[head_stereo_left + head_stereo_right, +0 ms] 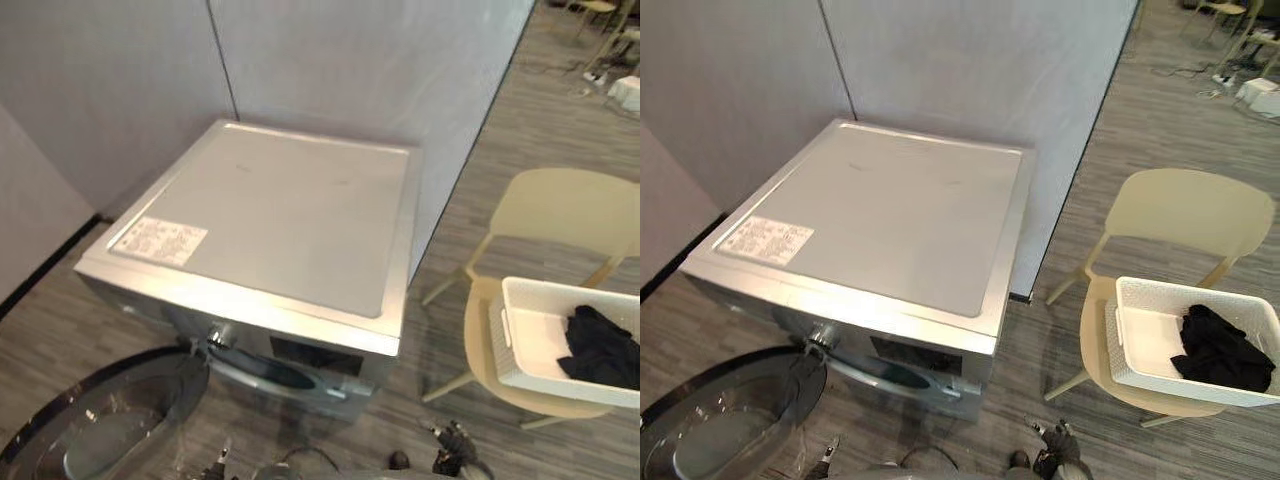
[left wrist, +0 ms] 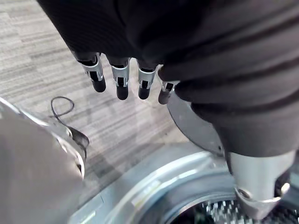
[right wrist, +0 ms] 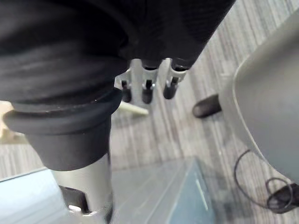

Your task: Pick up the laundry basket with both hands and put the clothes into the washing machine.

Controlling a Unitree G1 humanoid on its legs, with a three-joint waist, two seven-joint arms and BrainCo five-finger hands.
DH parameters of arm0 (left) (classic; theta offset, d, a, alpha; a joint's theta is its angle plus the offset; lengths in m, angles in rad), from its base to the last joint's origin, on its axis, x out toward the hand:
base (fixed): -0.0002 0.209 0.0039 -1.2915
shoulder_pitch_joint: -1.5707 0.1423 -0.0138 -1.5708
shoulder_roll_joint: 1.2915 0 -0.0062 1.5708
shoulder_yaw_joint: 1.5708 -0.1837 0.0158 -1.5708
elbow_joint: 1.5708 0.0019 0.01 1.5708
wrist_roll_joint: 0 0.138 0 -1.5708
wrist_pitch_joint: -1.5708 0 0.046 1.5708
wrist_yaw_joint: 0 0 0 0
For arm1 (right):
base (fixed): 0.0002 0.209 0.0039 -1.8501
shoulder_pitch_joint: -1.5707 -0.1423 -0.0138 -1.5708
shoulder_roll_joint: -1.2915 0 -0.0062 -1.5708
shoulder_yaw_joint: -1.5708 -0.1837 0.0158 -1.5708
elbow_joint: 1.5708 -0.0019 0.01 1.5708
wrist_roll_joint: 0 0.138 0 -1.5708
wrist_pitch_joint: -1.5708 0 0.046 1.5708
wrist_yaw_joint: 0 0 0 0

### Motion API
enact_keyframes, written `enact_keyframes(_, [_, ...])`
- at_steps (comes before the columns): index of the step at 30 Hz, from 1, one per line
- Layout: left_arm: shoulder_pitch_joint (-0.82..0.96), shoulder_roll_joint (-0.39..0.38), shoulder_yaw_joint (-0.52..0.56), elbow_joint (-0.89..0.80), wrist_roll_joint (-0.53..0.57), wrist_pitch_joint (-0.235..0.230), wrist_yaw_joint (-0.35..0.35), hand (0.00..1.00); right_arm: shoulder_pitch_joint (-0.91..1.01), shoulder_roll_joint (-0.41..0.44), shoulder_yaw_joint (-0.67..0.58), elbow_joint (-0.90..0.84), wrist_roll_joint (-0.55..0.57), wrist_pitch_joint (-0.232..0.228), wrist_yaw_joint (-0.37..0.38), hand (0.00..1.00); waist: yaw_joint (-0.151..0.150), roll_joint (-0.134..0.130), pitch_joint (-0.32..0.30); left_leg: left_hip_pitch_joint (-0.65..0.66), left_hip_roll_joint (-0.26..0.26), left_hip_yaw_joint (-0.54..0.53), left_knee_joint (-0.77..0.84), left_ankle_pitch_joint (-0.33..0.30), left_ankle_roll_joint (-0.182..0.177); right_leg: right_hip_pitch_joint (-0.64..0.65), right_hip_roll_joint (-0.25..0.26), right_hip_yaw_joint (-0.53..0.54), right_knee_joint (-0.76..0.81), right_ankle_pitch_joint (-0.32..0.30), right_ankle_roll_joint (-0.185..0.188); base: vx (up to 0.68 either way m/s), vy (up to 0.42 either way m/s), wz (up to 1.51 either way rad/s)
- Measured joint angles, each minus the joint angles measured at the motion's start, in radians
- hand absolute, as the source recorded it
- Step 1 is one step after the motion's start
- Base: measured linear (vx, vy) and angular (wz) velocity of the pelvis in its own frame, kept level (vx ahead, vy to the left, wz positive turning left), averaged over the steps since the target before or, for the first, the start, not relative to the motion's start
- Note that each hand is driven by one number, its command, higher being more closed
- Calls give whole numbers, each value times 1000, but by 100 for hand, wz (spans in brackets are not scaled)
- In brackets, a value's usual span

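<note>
Two empty hands to work with: left hand (image 2: 121, 77) with fingers hanging loose and straight, right hand (image 3: 147, 86) the same, gripping nothing. Turn toward 4 o'clock, to the white laundry basket (image 1: 505, 320) on the pale chair (image 1: 565, 210), black clothes (image 1: 600, 350) heaped at its right end. Take the two short ends, one hand each, and lift level to keep the load from sliding. Carry then toward 7 o'clock, to the swung-open door (image 1: 110, 420) of the washing machine (image 1: 280, 210). Hard to make out: basket's right end clipped by the frame edge; drum mouth tucked under the machine's top from above; grip slots too small to read.
</note>
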Motion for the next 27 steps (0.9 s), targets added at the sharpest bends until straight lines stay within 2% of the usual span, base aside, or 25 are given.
enact_keyframes(2, [-45, 29, -160, 9, 34, -1, -4, 0, -6, -2, 9, 8, -7, 2, 4, 0, -4, 0, 1, 35, 16, 55, -12, 1, -3, -11, 24, 15, -2, 20, -14, 27, -17, -68])
enact_keyframes(4, [-74, 31, -232, 9, 45, -11, -5, 0, -19, -1, 9, 14, -8, 3, 3, 0, -4, 3, 3, 47, 43, 113, -12, 1, -3, -47, 32, -79, 24, 46, -47, -2, -58, -87])
enact_keyframes(5, [-102, 28, -261, 8, 51, -15, -11, 0, -32, 4, 3, 16, -12, 6, 2, 0, -9, 7, 13, 54, 53, 158, -12, 2, -2, -63, 3, -243, 54, 0, -110, -11, -75, -98])
enact_keyframes(6, [-112, 21, -294, 7, 58, -17, -15, 0, -45, -6, -23, 18, -18, 6, -3, 0, -35, 18, 26, 82, 59, 183, -15, 4, -3, -64, -98, -495, 172, -83, -152, -2, -40, -91])
enact_keyframes(7, [-105, 26, -312, 9, 59, -16, -12, 0, -45, -8, -32, 34, -20, 7, -5, 0, -44, 12, 33, 114, 55, 210, -11, 3, -4, -49, -164, -608, 233, -95, -162, 20, 19, -75])
enact_keyframes(8, [-98, 38, -319, 10, 59, -16, -13, 0, -46, -8, -34, 48, -23, 7, -6, 0, -44, -2, 37, 135, 49, 220, -6, 3, -4, -39, -187, -643, 256, -70, -158, -23, -56, -84])
enact_keyframes(9, [-90, 51, -322, 18, 58, -14, -13, 0, -43, -22, -33, 69, -39, 9, -6, 0, -51, -9, 38, 148, 49, 208, -3, 2, -2, -39, -172, -620, 273, -62, -128, -30, -99, -62])
enact_keyframes(10, [-89, 55, -337, 24, 57, -13, -12, 0, -37, -34, -32, 89, -50, 10, -7, 0, -55, -18, 34, 148, 51, 194, -13, -8, 18, -43, -156, -607, 272, -61, -123, -60, -132, -48])
enact_keyframes(11, [-107, 63, -363, 41, 57, -13, -14, 0, -38, -69, -39, 117, -57, 17, -9, 0, -52, 3, 44, 141, 53, 163, -31, -31, 52, -63, -139, -587, 281, -53, -112, -71, -95, -15])
enact_keyframes(13, [-128, 76, -379, 55, 57, -13, -12, 0, -37, -110, -58, 152, -57, 45, -11, 0, -53, 12, 56, 116, 62, 155, -38, -15, 25, -118, -145, -460, 323, -60, -92, -89, -60, 14])
enact_keyframes(14, [-127, 96, -384, 54, 57, -13, -12, 0, -28, -107, -62, 168, -56, 56, -15, 0, -67, -12, 73, 118, 44, 142, -35, 8, -22, -128, -159, -357, 371, -113, -35, -49, -15, 43])
enact_keyframes(15, [-121, 109, -382, 55, 57, -13, -10, 0, -28, -105, -63, 171, -56, 58, -15, 0, -74, -20, 81, 127, 37, 130, -34, 13, -30, -121, -154, -336, 373, -136, -19, -68, -77, 31])
enact_keyframes(17, [-62, 116, -328, 58, 57, -9, 5, 0, -46, -116, -64, 166, -57, 54, -11, 0, -74, 9, 73, 142, 85, 141, -30, 18, -37, -90, -88, -340, 324, -121, -40, -43, -120, -18])
enact_keyframes(18, [-48, 117, -303, 58, 57, -6, 8, 0, -51, -116, -64, 164, -58, 53, -11, 0, -75, 17, 69, 143, 99, 147, -28, 20, -39, -87, -72, -341, 313, -120, -42, -23, -117, -30])
enact_keyframes(19, [-31, 117, -264, 62, 55, -4, 8, 0, -64, -117, -63, 164, -58, 50, -8, 0, -73, 30, 66, 134, 135, 157, -6, 21, -40, -77, -31, -343, 279, -115, -52, -33, -148, -21])
enact_keyframes(20, [-21, 117, -227, 68, 54, 0, 8, 0, -69, -112, -61, 164, -58, 47, -7, 0, -73, 36, 66, 106, 177, 150, 63, 21, -35, -65, 7, -342, 223, -109, -70, -48, -146, -21])
enact_keyframes(21, [-17, 116, -216, 74, 54, 1, 8, 0, -75, -110, -60, 165, -58, 46, -7, 0, -71, 32, 68, 81, 200, 142, 117, 28, -24, -53, 22, -339, 193, -99, -83, -52, -160, -17])
enact_keyframes(22, [-11, 117, -187, 78, 51, 3, 6, 0, -84, -109, -58, 165, -58, 44, -7, 0, -69, 21, 75, 37, 226, 126, 211, 40, 36, -31, 39, -337, 150, -85, -94, -33, -184, -23])
enact_keyframes(23, [-10, 124, -177, 78, 46, 10, 7, 0, -86, -113, -59, 164, -58, 33, -9, 0, -60, 11, 82, -12, 253, 121, 324, 62, 157, 2, 55, -330, 102, -80, -96, -40, -235, -30])
enact_keyframes(24, [-12, 122, -179, 78, 45, 10, 6, 0, -87, -116, -57, 163, -58, 26, -14, 0, -46, 4, 90, -53, 262, 96, 420, 61, 184, 19, 69, -307, 66, -76, -97, -23, -179, -37])
enact_keyframes(25, [-12, 119, -179, 76, 42, 9, 7, 0, -89, -132, -51, 163, -57, 26, -21, 0, -42, 17, 94, -78, 233, 61, 463, 43, 175, 30, 77, -287, 48, -72, -97, -34, -83, -45])
enact_keyframes(26, [-11, 111, -184, 76, 34, 8, 7, 0, -94, -145, -45, 164, -57, 24, -28, 0, -41, 25, 95, -88, 170, 16, 475, 6, 139, 31, 78, -255, 32, -62, -102, -2, -8, -72])
enact_keyframes(27, [-5, 95, -195, 73, 29, 5, 7, 0, -109, -159, -32, 169, -58, 24, -28, 0, -34, 37, 99, -88, 66, -46, 446, -43, 92, 30, 80, -214, 5, -58, -101, 4, 14, -80])
